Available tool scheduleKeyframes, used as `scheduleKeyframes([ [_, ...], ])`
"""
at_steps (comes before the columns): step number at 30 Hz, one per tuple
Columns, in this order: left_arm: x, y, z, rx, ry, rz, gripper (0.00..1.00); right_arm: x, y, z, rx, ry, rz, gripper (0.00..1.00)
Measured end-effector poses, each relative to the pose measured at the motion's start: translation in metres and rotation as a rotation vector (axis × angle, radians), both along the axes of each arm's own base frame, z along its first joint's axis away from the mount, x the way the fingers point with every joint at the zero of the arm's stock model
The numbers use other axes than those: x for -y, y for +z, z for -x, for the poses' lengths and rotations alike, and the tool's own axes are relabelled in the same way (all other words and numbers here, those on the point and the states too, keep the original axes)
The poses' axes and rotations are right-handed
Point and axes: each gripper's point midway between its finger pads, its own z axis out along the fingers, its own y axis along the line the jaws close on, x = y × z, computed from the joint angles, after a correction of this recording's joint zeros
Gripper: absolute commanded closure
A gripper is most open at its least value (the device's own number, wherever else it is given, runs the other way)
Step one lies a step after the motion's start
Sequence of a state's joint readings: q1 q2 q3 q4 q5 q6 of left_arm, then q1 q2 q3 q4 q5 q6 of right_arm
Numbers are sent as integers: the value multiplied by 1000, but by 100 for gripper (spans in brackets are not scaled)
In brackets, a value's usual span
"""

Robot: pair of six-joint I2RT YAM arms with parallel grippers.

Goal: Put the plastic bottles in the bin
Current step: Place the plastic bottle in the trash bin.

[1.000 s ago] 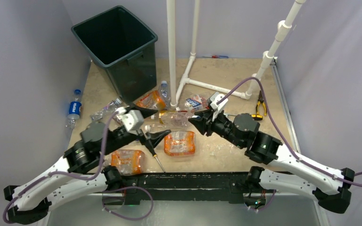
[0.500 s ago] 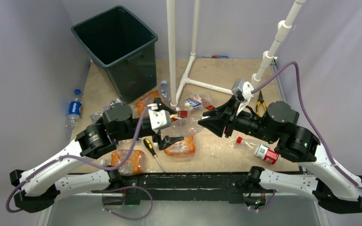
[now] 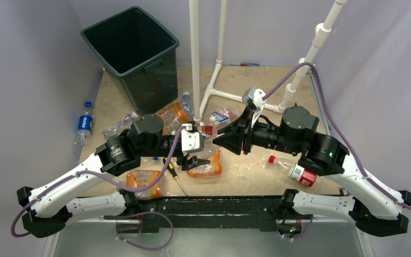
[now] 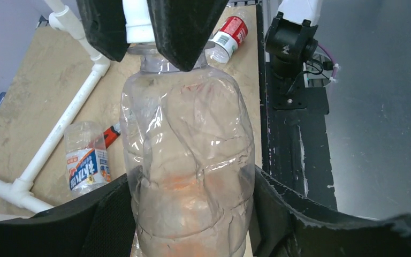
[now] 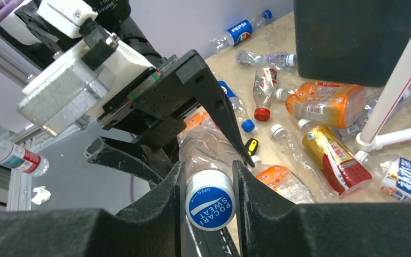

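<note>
A clear crushed bottle [image 4: 190,155] with a blue-and-white cap [image 5: 210,206] hangs above the table between both grippers. My left gripper [image 4: 190,219] is shut on its body; in the top view it [image 3: 197,151] is left of centre. My right gripper [image 5: 208,199] is shut on its cap, and shows in the top view [image 3: 220,140]. The dark bin [image 3: 150,80] stands at the far left, also in the right wrist view [image 5: 353,37]. On the table lie orange-labelled bottles [image 3: 144,182] [image 3: 207,165] [image 3: 171,113], a red-labelled one [image 3: 302,174] and a Pepsi bottle [image 3: 84,124].
A white pipe frame [image 3: 195,59] stands behind the grippers, right of the bin. A black-and-yellow screwdriver [image 3: 172,171] lies under the left gripper. Pliers [image 3: 296,119] lie at the right, and another screwdriver [image 3: 244,64] at the far edge.
Both grippers stayed above the table with the clear bottle held between them. The left gripper moved right. The right arm lifted, uncovering the red-labelled bottle.
</note>
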State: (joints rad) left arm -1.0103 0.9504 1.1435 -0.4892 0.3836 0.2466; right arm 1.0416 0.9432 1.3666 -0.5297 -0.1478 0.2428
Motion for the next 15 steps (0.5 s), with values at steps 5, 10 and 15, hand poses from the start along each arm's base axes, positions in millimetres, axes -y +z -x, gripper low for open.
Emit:
scheduleKeyframes([
  [5,0,-4,3,-9,-21,-12,77,-4,2,-3,-3,-3,5,82],
  [10,-1,0,5,0,-25,0,84,-7,10,-2,9,6,-23,12],
  [15,-8,12,2,33,17,45,86,4,35,2,69,-8,-132,1],
])
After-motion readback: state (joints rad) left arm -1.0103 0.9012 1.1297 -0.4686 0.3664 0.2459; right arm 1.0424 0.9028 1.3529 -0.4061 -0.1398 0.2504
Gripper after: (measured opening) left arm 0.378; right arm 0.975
